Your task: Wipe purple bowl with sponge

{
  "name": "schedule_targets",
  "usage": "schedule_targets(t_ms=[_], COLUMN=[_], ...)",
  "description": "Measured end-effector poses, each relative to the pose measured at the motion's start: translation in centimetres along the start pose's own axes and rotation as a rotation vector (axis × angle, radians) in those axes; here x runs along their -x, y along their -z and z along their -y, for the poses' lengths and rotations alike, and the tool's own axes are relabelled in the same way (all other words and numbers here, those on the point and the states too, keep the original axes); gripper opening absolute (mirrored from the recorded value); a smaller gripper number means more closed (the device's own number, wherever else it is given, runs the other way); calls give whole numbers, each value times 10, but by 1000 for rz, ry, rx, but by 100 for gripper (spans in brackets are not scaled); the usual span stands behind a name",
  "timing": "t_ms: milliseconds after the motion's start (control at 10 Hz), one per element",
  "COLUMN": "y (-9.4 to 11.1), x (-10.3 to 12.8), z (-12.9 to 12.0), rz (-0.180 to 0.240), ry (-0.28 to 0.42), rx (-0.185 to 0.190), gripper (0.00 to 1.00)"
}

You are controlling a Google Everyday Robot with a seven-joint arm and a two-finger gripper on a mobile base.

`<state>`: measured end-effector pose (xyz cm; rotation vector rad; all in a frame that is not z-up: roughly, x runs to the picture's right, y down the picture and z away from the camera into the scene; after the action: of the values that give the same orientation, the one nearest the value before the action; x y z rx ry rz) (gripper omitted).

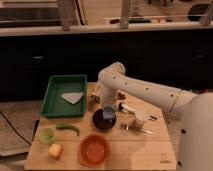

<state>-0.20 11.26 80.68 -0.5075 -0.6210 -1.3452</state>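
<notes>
The gripper [108, 114], clamped on the sponge [108, 108], is above the purple bowl [98, 122].
</notes>
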Motion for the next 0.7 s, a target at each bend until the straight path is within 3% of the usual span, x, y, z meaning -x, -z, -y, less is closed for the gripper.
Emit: schedule_targets(t_ms=[300, 700], y=[-8, -11], x=[14, 52], z=[45, 52], rz=[29, 84], ry=[115, 199], rx=[-24, -28], gripper=[0, 0])
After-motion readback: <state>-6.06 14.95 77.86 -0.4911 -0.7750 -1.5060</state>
